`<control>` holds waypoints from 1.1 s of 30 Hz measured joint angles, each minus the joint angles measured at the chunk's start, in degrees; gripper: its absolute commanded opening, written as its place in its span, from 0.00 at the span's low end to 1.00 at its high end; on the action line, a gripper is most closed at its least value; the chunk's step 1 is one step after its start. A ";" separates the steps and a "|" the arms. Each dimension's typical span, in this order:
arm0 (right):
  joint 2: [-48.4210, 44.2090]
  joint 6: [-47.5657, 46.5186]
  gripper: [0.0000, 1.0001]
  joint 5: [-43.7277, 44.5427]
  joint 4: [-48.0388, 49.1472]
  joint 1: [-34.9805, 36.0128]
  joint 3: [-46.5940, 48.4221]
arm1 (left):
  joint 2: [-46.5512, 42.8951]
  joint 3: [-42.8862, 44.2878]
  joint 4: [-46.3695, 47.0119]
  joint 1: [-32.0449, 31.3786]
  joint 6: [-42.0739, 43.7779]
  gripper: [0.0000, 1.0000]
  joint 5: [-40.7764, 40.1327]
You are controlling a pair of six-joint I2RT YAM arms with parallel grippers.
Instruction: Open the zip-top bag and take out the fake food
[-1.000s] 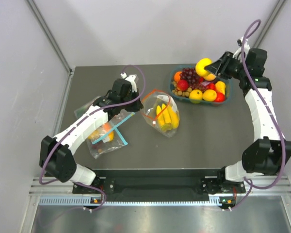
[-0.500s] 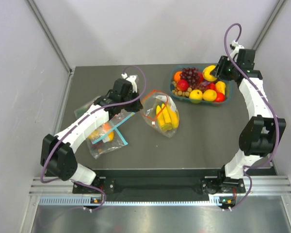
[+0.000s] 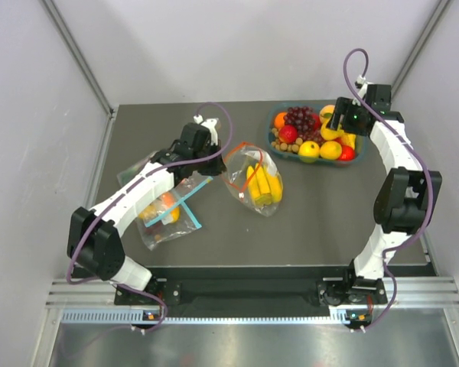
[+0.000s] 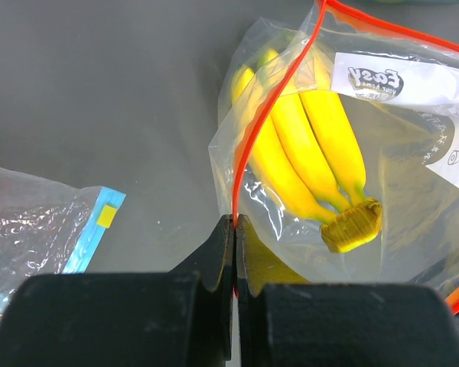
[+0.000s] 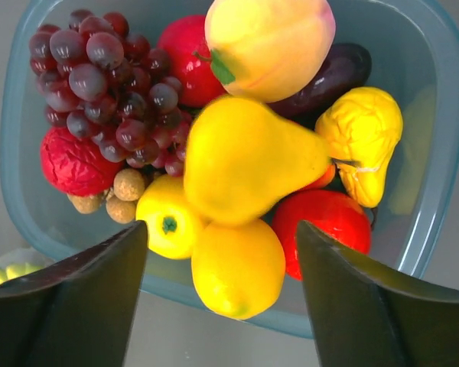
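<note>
The zip-top bag (image 3: 252,180) lies mid-table with the yellow banana bunch (image 3: 264,186) inside. In the left wrist view the bag (image 4: 398,176) shows its white label (image 4: 379,80), and the bananas (image 4: 306,160) lie behind the red-orange zip strip (image 4: 271,107). My left gripper (image 3: 214,157) is shut on that strip at the bag's left edge (image 4: 235,219). My right gripper (image 3: 340,121) is open and empty over the fruit tray (image 5: 444,138). A yellow lemon (image 5: 237,271) lies in the tray between its spread fingers (image 5: 222,229), touching neither. The purple grape cluster (image 5: 111,76) lies there too.
The teal tray (image 3: 355,160) at the back right holds several other fake fruits, including a yellow pear (image 5: 245,164) and a peach (image 5: 268,42). Clear bags with teal-blue strips (image 3: 168,206) lie under my left arm and show in the left wrist view (image 4: 38,222).
My right gripper came down and left over the tray with a yellow fruit and has let it go; it is now open. The left gripper and bag have not moved.
</note>
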 measured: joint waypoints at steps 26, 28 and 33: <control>-9.97 3.08 0.86 -6.12 -5.57 5.42 13.68 | 3.13 5.01 0.66 0.24 -0.68 0.00 4.20; -11.08 4.20 0.85 -7.39 -5.90 10.54 13.88 | 3.52 5.62 0.70 0.00 -1.29 0.00 4.63; -11.28 7.30 0.83 -10.60 -7.54 23.78 13.75 | 4.15 6.78 1.55 -0.94 -2.60 0.00 4.94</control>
